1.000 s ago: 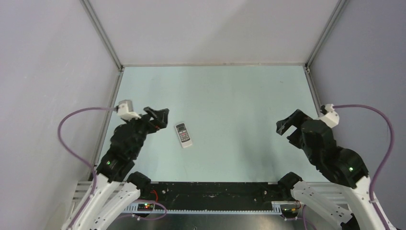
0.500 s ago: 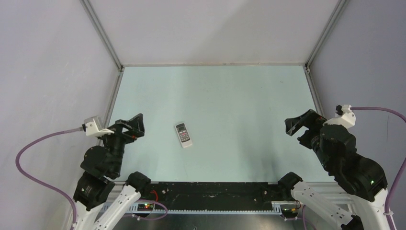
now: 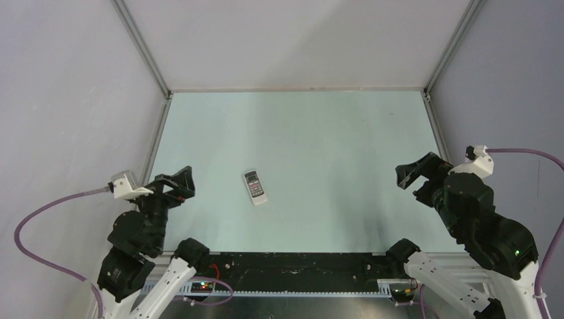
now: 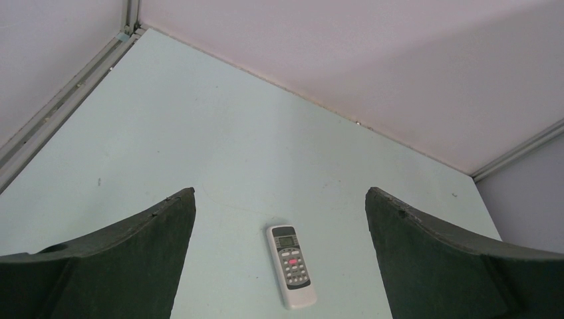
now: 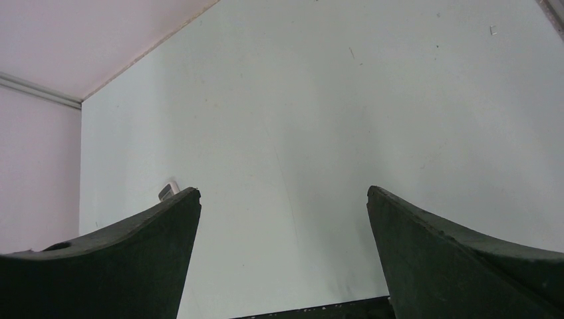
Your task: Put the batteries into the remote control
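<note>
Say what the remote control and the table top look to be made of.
Remote control: looks like white moulded plastic, smooth with a slight sheen; dark screen, small possibly rubbery buttons, one red. Table top: pale blue-green matte sheet with faint scuffs and specks; laminate or painted board, cannot tell which.

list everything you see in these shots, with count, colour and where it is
small white rectangular plastic remote control: 1, white with dark screen, buttons up, flat on the table left of centre
batteries: none in view
flat table: 1, pale green, under the remote
plain enclosure walls: 3, pale grey, at the left, far and right sides
thin cables: 2, purple, one at each wrist
left pincer: 1, black, open and empty, near left edge
right pincer: 1, black, open and empty, near right edge
</note>
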